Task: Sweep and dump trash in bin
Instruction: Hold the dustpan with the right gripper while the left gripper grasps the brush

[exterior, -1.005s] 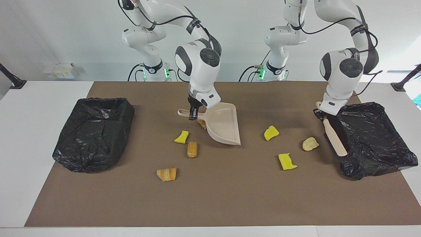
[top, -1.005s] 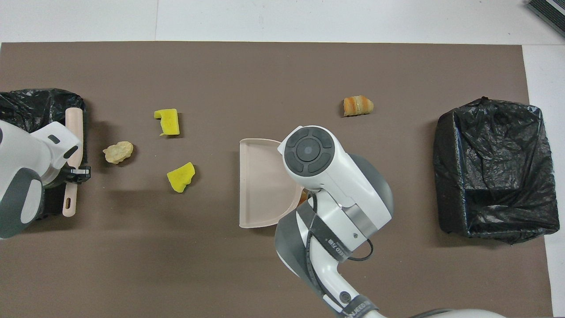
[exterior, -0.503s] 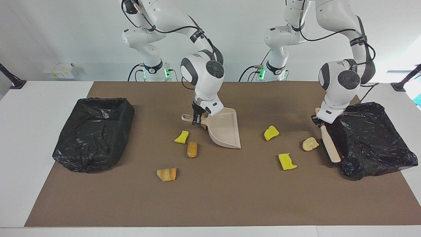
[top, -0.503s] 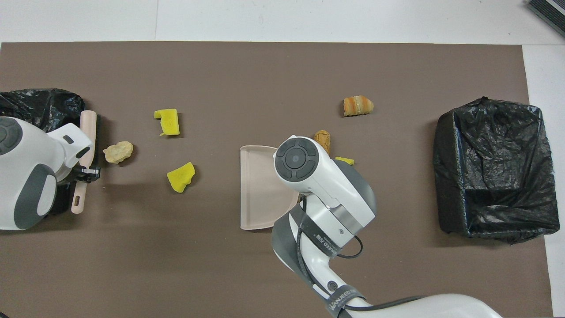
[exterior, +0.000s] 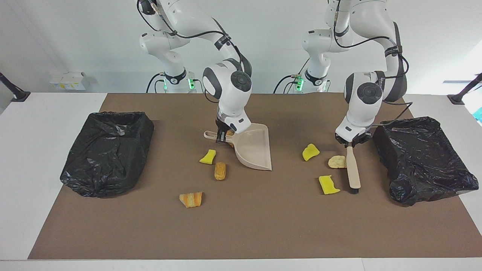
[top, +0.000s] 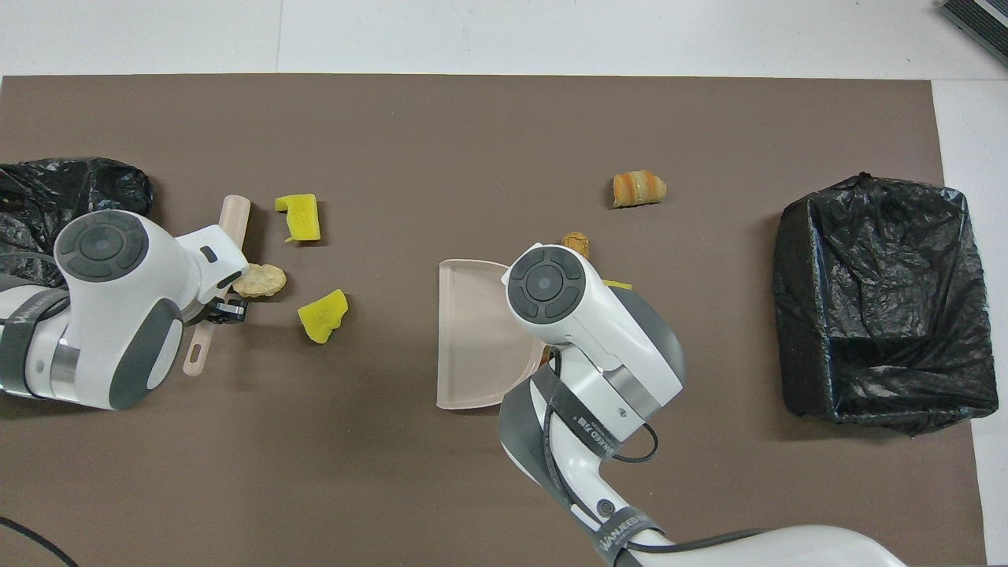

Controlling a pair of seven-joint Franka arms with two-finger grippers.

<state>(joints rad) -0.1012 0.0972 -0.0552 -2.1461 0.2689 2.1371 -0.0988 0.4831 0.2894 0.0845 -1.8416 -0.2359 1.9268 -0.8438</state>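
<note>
My right gripper (exterior: 222, 137) is shut on the handle of the beige dustpan (exterior: 253, 149), whose lip rests on the mat mid-table; in the overhead view its wrist hides the handle of the dustpan (top: 471, 335). My left gripper (exterior: 352, 142) (top: 222, 310) is shut on a beige brush (exterior: 353, 171) (top: 234, 218) whose side touches a pale bread chunk (exterior: 337, 162) (top: 261, 280). Trash lies scattered: yellow scraps (exterior: 310, 151) (exterior: 328, 184) (exterior: 208, 156), a brown roll (exterior: 220, 170) and a croissant-like piece (exterior: 191, 199). An orange bit (exterior: 230, 142) peeks out under the dustpan's handle.
A black-lined bin (exterior: 107, 150) (top: 882, 303) stands at the right arm's end of the mat. A second black-lined bin (exterior: 425, 158) (top: 71, 189) stands at the left arm's end, beside the brush. A brown mat (exterior: 256, 226) covers the white table.
My left gripper carried the brush from the bin's edge toward mid-table and pushed the pale bread chunk along. The dustpan in my right gripper came down and shifted slightly.
</note>
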